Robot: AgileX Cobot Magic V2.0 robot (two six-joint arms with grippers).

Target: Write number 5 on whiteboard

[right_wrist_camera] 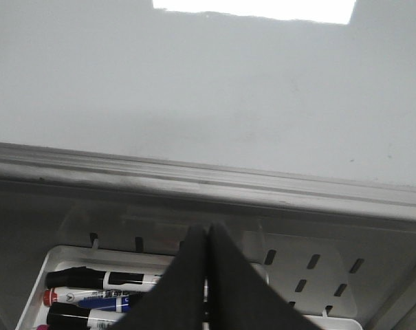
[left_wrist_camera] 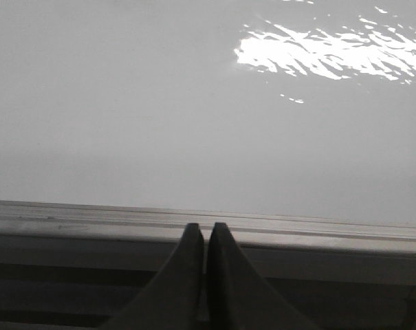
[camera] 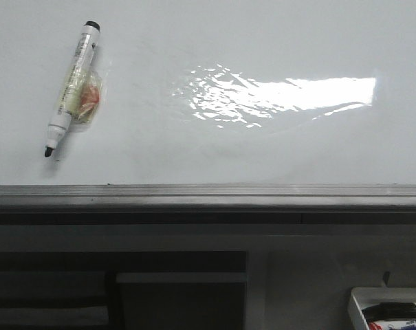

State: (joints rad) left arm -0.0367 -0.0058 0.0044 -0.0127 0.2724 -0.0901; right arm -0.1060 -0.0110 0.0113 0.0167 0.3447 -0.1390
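- Left wrist view: the left gripper [left_wrist_camera: 205,230], two dark tapered fingers, is pressed together with nothing between them, tips over the grey metal rail [left_wrist_camera: 91,223] edging the large glossy white whiteboard [left_wrist_camera: 125,103]. Glare only on the board here; no pen in sight.
- Right wrist view: the right gripper [right_wrist_camera: 207,234] is likewise closed and empty, poised above a small white slotted tray [right_wrist_camera: 311,265] holding black, blue and red-capped markers [right_wrist_camera: 101,289], just this side of the rail.
- Front view: neither gripper shows, but here alone we get a white black-capped marker [camera: 71,88] lying uncapped and tilted on the board's far left, across a small clear wrapper [camera: 86,100]. The board surface carries no drawn digit. The tray peeks in at the lower right corner.
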